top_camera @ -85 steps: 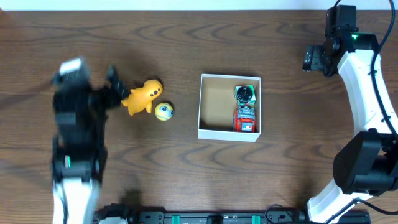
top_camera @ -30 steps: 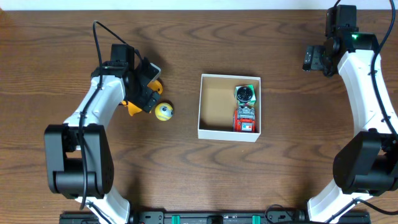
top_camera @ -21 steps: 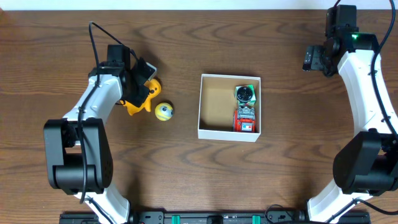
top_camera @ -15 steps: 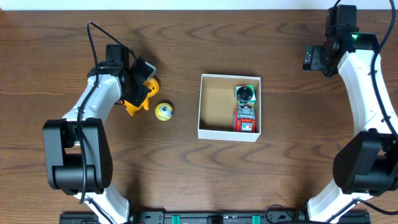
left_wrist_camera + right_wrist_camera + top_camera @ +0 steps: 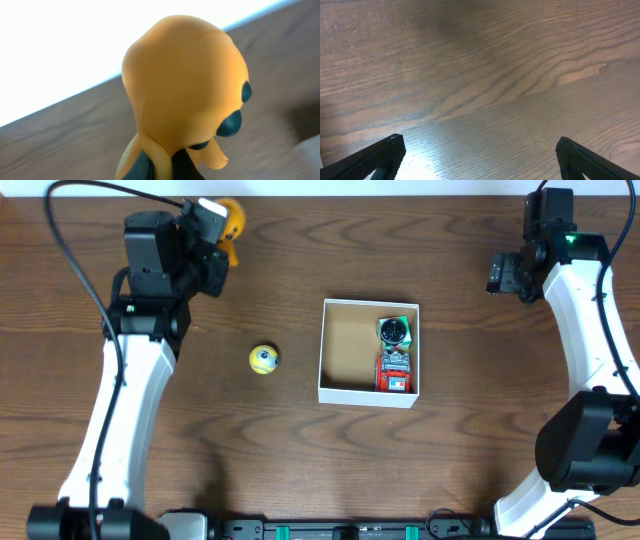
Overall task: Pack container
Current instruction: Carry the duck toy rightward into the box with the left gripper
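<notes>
above the far left of the table, the left gripper holds the orange toy aloft, jaws pinched on it.
step in hand: ferrying the toy. next it wants a swing right and a lowering into the container mid-table, whose left half is bare. half a second back the toy lay beside the yellow ball; now it's lifted clear. the right gripper hangs spread, idle.
</notes>
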You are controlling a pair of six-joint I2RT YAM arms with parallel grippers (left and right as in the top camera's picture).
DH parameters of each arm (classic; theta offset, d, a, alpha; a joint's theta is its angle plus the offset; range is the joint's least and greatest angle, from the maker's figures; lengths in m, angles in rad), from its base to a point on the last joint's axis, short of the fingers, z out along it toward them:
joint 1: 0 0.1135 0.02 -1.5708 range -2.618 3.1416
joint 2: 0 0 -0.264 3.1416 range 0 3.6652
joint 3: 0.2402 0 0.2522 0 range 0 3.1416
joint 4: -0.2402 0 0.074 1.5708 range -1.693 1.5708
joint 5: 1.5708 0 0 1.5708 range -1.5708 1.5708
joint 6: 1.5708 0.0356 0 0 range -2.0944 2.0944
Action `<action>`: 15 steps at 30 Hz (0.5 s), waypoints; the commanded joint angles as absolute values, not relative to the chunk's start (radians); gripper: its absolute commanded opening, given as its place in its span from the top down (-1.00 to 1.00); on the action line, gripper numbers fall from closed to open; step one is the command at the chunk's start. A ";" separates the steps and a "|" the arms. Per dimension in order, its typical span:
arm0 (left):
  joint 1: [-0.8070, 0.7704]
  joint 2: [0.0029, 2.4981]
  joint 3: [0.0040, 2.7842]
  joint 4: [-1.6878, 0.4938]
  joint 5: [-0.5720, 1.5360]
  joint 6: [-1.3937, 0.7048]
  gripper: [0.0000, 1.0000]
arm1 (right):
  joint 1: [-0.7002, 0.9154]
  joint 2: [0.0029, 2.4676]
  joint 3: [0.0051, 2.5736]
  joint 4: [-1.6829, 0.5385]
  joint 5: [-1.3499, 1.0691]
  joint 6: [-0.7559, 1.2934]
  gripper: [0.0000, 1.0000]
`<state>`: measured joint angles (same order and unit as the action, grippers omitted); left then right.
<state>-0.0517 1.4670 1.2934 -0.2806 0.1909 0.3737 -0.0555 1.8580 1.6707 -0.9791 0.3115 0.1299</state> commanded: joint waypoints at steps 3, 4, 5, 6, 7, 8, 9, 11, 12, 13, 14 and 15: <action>-0.131 1.454 1.304 -0.264 0.315 -0.097 0.88 | -0.059 1.853 1.684 -0.980 0.326 0.141 -0.99; -0.148 1.455 1.304 -0.268 0.314 -0.153 0.88 | -0.059 1.853 1.684 -0.980 0.326 0.141 -0.98; -0.169 1.457 1.304 -0.271 0.314 -0.205 0.88 | -0.059 1.853 1.684 -0.980 0.325 0.141 -0.99; -0.187 1.457 1.304 -0.271 0.314 -0.237 0.89 | -0.059 1.853 1.684 -0.980 0.326 0.141 -0.98; -0.208 1.459 1.304 -0.272 0.314 -0.264 0.88 | -0.059 1.853 1.684 -0.980 0.325 0.141 -0.98; -0.233 1.461 1.304 -0.272 0.314 -0.279 0.88 | -0.059 1.853 1.684 -0.980 0.326 0.141 -0.99; -0.251 1.463 1.304 -0.272 0.314 -0.280 0.88 | -0.059 1.853 1.684 -0.980 0.325 0.141 -0.98; -0.290 1.471 1.304 -0.277 0.309 -0.280 0.89 | -0.059 1.853 1.684 -0.980 0.326 0.141 -0.99; -0.305 1.476 1.304 -0.281 0.302 -0.284 0.88 | -0.059 1.853 1.684 -0.980 0.325 0.141 -0.98; -0.320 1.482 1.304 -0.283 0.298 -0.293 0.88 | -0.059 1.853 1.684 -0.980 0.326 0.141 -0.98; -0.336 1.490 1.303 -0.284 0.298 -0.303 0.88 | -0.059 1.853 1.684 -0.980 0.326 0.141 -0.99; -0.351 1.499 1.302 -0.284 0.298 -0.318 0.88 | -0.059 1.853 1.684 -0.980 0.325 0.141 -0.99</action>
<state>-0.3244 1.4731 1.2949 -0.2844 0.2897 -0.2432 -0.0555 1.8580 1.6707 -0.9791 0.3115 0.1299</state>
